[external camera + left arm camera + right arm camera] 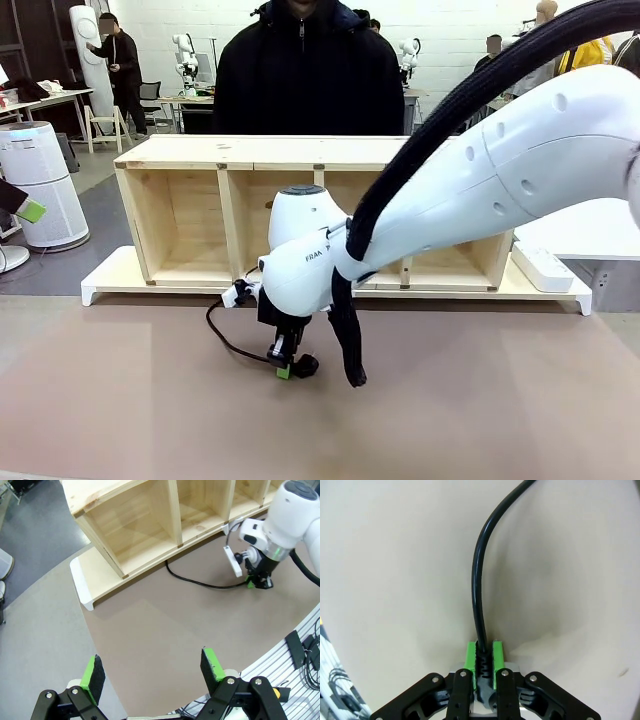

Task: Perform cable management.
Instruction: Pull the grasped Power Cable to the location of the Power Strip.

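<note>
The left hand (152,672) hangs above the near left part of the table (150,625). Its fingers are spread wide, and nothing sits between the green pads.

The right hand (484,652) is down at the table surface near the middle, in front of the shelf (260,150), with its fingers pointing downward. The pads are pressed together on the cable (477,595), pinching it at the ribbed sleeve next to the plug (306,366). The plug lies on the table, just beside the fingertips.

From the pinch point the cable runs flat along the table toward the robot's left. It then curves and leads back to the foot of the shelf, where it passes out of sight at the base board.

The shelf is wooden, with open compartments facing the robot. It stands on the base board across the far part of the table. A white power strip (543,266) lies on the right end of the base board, just beside the shelf.

A person (300,70) in a dark jacket stands behind the shelf.
</note>
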Available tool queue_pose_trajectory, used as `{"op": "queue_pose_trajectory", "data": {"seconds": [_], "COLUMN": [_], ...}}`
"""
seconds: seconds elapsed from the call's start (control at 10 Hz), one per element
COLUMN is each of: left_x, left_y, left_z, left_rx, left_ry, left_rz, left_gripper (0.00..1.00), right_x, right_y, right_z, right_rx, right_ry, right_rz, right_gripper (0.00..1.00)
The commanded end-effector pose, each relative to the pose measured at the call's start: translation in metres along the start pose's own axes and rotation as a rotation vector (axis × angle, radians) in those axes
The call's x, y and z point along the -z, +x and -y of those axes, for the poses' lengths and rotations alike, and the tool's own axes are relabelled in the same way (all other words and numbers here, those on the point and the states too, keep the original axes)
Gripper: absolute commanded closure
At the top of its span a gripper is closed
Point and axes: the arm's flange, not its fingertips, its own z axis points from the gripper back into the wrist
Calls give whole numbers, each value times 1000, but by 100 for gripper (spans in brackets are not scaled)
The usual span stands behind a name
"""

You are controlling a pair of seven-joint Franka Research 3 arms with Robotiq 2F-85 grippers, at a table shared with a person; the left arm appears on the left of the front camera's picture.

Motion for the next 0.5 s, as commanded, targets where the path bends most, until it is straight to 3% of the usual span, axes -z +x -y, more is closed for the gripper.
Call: {"op": "queue_pose_trajectory", "data": {"seconds": [0.0,0.2,0.4], "left_x": [2,2,2], "left_y": [2,2,2], "left_z": [-2,-2,-2], "left_rx": [0,0,0], "left_ry": [5,5,5], "left_rz": [9,9,9], "left_gripper": [0,0,0], "right_x": [-5,-8,-22], "right_y": [-45,-76,-113], "right_z": [-36,-49,-64], "right_rx": [20,72,263], "right_ry": [-28,-39,-44], "right_rz": [-9,-13,53], "right_gripper": [84,84,84]}}
